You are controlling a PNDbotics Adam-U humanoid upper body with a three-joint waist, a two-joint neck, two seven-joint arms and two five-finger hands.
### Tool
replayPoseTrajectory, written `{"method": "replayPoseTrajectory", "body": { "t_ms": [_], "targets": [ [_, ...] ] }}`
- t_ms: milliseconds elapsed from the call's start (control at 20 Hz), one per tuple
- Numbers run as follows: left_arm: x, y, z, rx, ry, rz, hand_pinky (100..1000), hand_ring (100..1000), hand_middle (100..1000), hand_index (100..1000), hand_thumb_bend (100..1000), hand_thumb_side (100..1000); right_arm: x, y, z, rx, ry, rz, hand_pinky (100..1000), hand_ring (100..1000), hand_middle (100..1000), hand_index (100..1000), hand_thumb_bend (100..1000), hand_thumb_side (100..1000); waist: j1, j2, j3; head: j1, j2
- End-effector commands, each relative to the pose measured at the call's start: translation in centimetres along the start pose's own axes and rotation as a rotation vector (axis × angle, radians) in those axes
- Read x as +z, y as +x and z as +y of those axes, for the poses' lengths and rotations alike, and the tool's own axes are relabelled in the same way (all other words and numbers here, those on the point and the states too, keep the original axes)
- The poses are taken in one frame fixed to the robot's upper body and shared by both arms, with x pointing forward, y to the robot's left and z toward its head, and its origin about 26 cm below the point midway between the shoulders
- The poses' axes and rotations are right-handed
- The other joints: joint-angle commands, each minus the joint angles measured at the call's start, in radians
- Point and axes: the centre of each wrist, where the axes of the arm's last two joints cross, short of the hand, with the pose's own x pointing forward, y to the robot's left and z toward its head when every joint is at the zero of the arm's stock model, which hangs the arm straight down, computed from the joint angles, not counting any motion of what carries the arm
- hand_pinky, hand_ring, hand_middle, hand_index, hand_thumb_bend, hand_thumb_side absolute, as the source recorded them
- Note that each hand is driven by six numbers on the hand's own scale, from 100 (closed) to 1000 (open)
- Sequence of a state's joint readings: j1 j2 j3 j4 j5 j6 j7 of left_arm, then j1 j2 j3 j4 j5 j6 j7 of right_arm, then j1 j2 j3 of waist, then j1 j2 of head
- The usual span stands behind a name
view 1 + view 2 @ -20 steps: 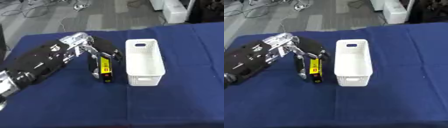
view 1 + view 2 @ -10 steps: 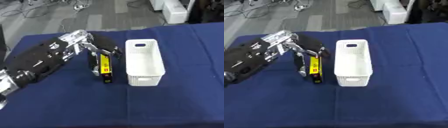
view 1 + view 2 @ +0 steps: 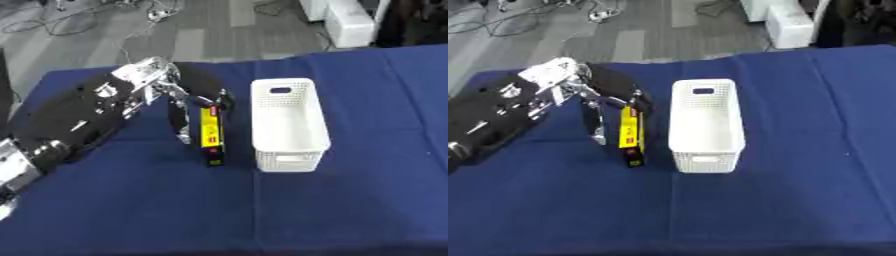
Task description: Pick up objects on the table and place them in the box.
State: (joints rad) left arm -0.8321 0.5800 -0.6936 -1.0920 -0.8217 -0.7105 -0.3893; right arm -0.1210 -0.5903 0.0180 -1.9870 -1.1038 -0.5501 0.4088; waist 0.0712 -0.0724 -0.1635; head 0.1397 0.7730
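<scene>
A long yellow and black box lies on the blue table, just left of the white perforated basket. My left hand reaches in from the left and straddles the box's far end. Its thumb curls down along the box's left side, and the fingers sit at the box's upper right, between box and basket. The box's near end rests on the cloth. The basket holds nothing. My right hand shows in neither view.
My black left forearm lies across the table's left part. The table's far edge runs behind the basket, with grey floor, cables and a white unit beyond it.
My left wrist has shifted slightly up and to the left while the fingers stay around the box. The box and the basket sit where they were.
</scene>
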Motion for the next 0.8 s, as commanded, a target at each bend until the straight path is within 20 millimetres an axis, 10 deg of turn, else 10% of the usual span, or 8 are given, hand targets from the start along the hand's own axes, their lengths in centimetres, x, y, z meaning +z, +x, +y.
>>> {"method": "replayPoseTrajectory", "body": {
  "t_ms": [50,800],
  "targets": [
    [0.8,-0.9,1.2,-0.132,-0.177,-0.130,756,760,779,819,619,346,-0.8,0.6,-0.1,0.013,0.030,-0.010,100,100,100,191,100,1000,-0.008,-0.006,0.001,-0.005,-0.004],
    [-0.7,-1.0,0.2,-0.199,-0.126,-0.095,742,753,762,810,653,347,-1.0,0.5,0.0,0.006,0.037,-0.014,100,100,100,191,100,1000,-0.009,-0.003,-0.007,-0.005,-0.004]
  ]
}}
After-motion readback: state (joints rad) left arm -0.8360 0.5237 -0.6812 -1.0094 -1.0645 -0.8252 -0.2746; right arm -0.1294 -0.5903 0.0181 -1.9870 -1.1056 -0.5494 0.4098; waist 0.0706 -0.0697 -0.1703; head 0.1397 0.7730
